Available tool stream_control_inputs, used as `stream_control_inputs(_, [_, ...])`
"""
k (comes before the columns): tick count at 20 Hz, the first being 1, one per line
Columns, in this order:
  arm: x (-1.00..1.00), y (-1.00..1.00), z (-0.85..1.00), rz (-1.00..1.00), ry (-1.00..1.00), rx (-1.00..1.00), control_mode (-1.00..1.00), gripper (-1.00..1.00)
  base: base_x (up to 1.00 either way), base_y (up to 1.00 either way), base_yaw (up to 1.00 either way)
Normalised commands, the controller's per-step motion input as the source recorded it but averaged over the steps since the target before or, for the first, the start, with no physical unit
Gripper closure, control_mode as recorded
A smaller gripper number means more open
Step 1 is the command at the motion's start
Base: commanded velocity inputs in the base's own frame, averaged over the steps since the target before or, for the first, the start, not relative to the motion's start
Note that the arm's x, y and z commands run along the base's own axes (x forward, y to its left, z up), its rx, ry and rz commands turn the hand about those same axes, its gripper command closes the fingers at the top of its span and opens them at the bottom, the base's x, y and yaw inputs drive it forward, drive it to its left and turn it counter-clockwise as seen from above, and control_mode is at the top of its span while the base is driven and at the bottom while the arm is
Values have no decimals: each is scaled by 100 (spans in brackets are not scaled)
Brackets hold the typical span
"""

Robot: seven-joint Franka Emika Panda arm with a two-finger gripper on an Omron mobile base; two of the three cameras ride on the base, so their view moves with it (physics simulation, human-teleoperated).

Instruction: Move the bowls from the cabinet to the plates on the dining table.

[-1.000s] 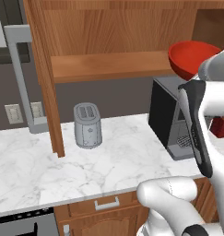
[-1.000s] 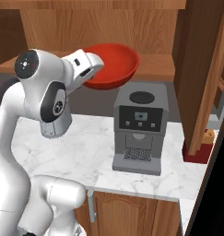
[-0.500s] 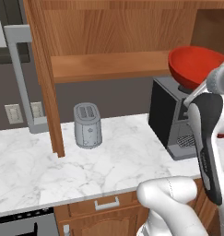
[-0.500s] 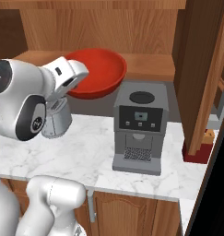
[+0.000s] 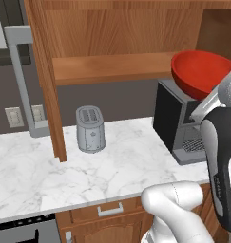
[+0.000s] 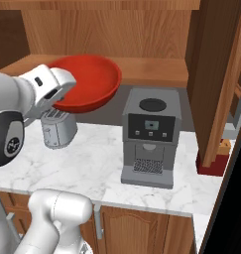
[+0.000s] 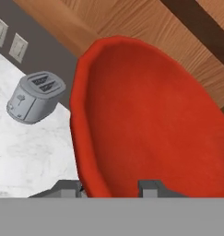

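Red bowl (image 7: 150,129): glossy, shallow, pinched at its rim by the hand (image 7: 111,188), one finger outside the wall and one inside; held in the air, tilted, in front of the open wooden cabinet (image 5: 112,66) and higher than the coffee machine (image 6: 149,136), off to its left. Counter (image 5: 50,175): white marble with grey veins, carrying a grey toaster (image 5: 91,129) near the cabinet door edge and the coffee machine well to its right
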Motion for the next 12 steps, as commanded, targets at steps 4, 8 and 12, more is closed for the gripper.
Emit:
stream_control_inputs(4, [-37,20,14,3,5,0,-100,100,0,0,0])
stream_control_inputs(8, [-30,19,5,3,4,0,-100,100,0,0,0])
stream_control_inputs(12, [-15,18,-1,4,2,0,-100,100,0,0,0])
